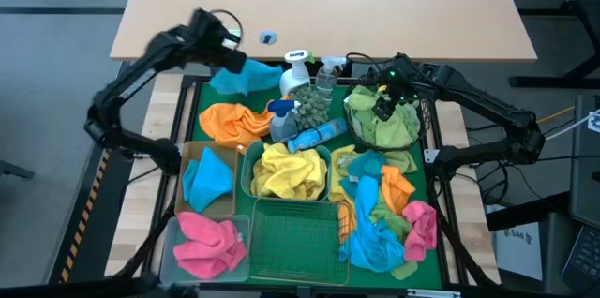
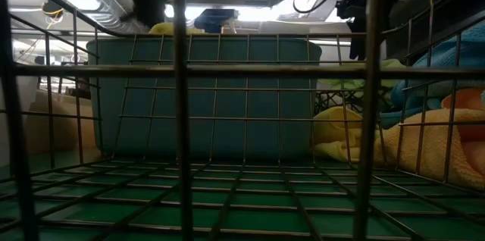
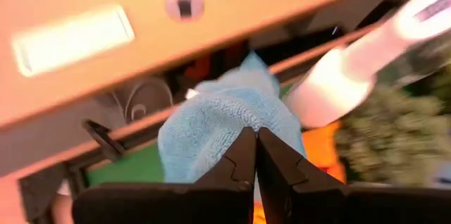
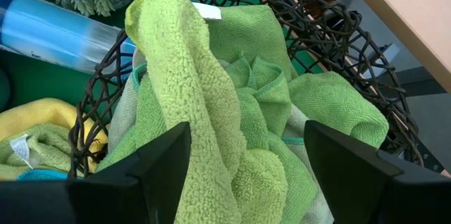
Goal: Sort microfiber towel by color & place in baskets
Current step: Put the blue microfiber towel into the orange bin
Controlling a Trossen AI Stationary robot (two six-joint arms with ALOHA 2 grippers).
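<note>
Blue cloth point(image 1: 246, 77) hangs bunched from the left gripper point(image 1: 232, 54) at the far left corner of the green mat point(image 1: 208, 101), its jaws pressed together on a fold of it (the wrist view shows the towel caught right at the tips). Just beside it stand the spray bottles point(image 1: 298, 73) and an orange towel point(image 1: 234, 122).

Over on the right, the right gripper point(image 1: 384, 103) hovers above the round black basket point(image 4: 338, 34), jaws spread wide over the green towels point(image 4: 211, 111) heaped inside, gripping nothing.

Nearer the front of the worktop, the teal tub point(image 1: 246, 178) holds yellow towels point(image 1: 286, 171), the tan tray point(image 1: 187, 159) a blue one, the clear bin point(image 1: 169, 242) pink ones, and the green wire basket point(image 1: 295, 237) sits bare. A mixed pile point(image 1: 384, 214) lies to its right.
</note>
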